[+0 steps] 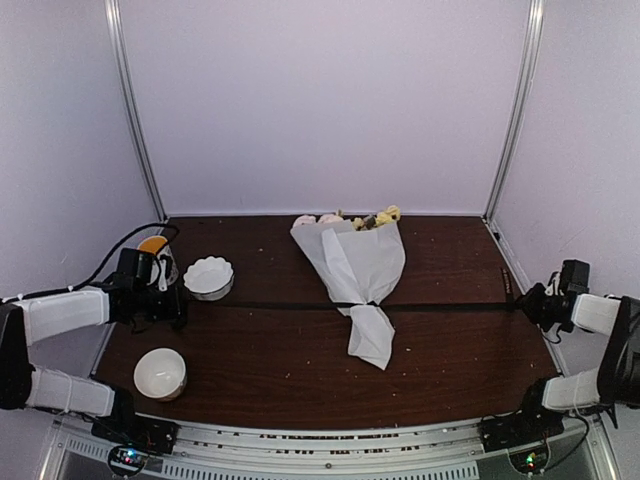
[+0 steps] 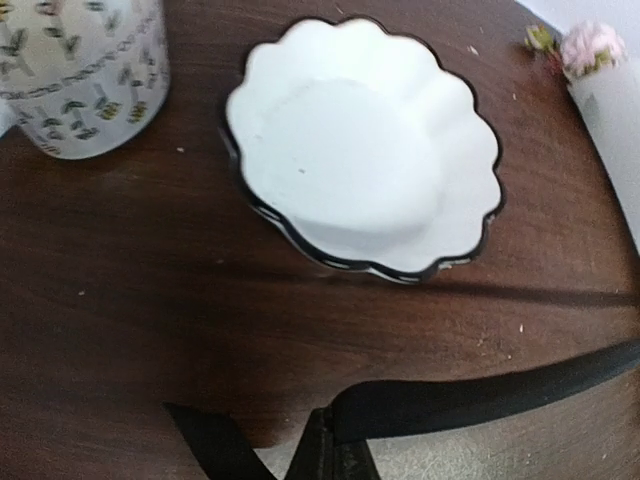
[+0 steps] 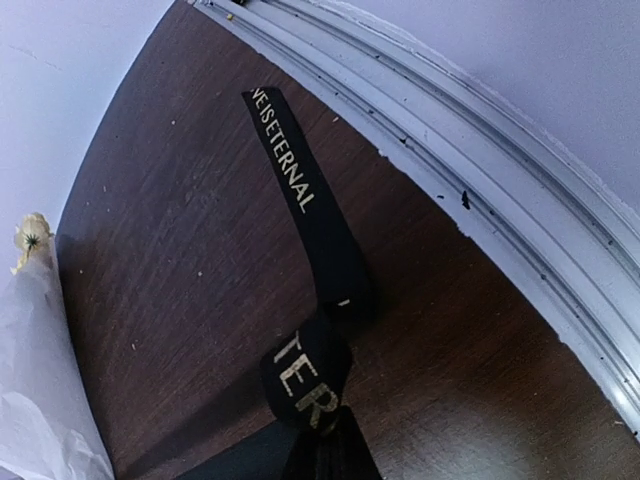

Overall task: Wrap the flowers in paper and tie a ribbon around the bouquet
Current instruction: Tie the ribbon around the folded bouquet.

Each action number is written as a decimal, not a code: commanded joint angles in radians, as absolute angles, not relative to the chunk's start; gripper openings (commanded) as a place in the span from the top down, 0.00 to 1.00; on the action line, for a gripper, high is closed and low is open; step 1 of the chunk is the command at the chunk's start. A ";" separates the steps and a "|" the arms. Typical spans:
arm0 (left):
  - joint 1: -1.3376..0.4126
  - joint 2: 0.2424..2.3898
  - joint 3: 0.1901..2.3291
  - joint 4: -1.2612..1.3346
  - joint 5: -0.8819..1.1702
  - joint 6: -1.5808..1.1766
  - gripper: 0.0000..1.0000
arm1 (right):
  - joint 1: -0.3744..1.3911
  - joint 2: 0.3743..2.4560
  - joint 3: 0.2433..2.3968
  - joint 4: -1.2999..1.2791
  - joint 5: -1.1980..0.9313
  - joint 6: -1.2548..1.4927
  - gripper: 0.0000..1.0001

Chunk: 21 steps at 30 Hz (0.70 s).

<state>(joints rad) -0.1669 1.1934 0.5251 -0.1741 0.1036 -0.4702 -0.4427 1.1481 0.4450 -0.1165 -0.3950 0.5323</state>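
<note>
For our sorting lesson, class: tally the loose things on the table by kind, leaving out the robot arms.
bowls: 2 (scalloped bowl, round bowl)
patterned cup: 1
bouquet: 1
ribbon: 1
Total: 5

Both arms are spread wide apart at opposite counter edges, wrists held low. The left gripper (image 1: 178,303) and right gripper (image 1: 527,301) each pinch tight on the ribbon (image 1: 440,306).

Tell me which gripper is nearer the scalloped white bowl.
Left. The left gripper sits just beside the scalloped bowl, holding the ribbon; the right gripper is at the right edge of the table, beyond the bouquet.
</note>
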 commanded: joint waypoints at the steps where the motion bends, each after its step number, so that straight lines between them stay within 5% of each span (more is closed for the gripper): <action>1: -0.008 1.094 0.489 -0.151 0.082 -0.525 1.00 | -0.575 1.153 0.459 -0.083 -0.346 0.503 1.00; 16: 0.146 0.946 0.454 -0.192 0.074 -0.510 1.00 | -0.658 1.119 0.442 -0.092 -0.361 0.499 1.00; 19: 0.067 0.862 0.477 -0.181 0.081 -0.491 1.00 | -0.523 1.051 0.465 -0.167 -0.333 0.498 1.00; 21: -0.092 0.798 0.518 -0.159 -0.005 -0.446 1.00 | -0.274 0.989 0.483 -0.227 -0.236 0.504 1.00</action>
<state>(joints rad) 0.0444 0.9070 0.4469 -0.2558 0.2173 -0.4995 -0.5304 1.0962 0.4332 -0.2237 -0.4828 0.5190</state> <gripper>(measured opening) 0.010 0.008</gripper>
